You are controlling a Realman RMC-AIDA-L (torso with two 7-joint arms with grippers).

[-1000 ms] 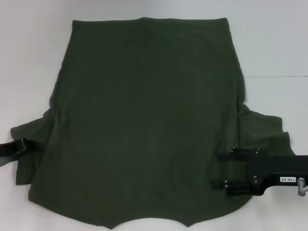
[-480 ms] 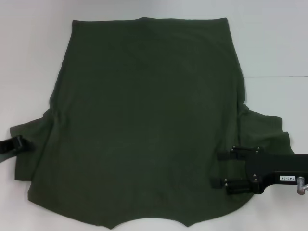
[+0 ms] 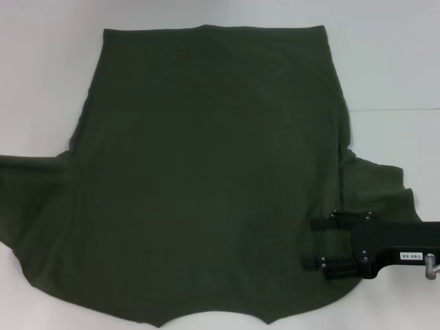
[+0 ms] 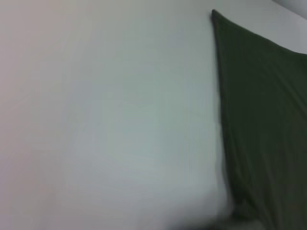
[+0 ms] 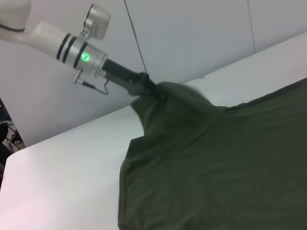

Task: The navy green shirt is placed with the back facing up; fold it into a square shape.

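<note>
The navy green shirt (image 3: pixel 206 179) lies spread plain side up on the white table (image 3: pixel 48 82), its neckline just above the head view's lower edge and no lettering visible on it. The right gripper (image 3: pixel 317 242) rests over the shirt's right sleeve with its two fingers parted, a small label on its black body too tiny to read. The left gripper (image 5: pixel 144 86), outside the head view, is seen from the right wrist clamped on the shirt's left sleeve, lifting it off the table.
</note>
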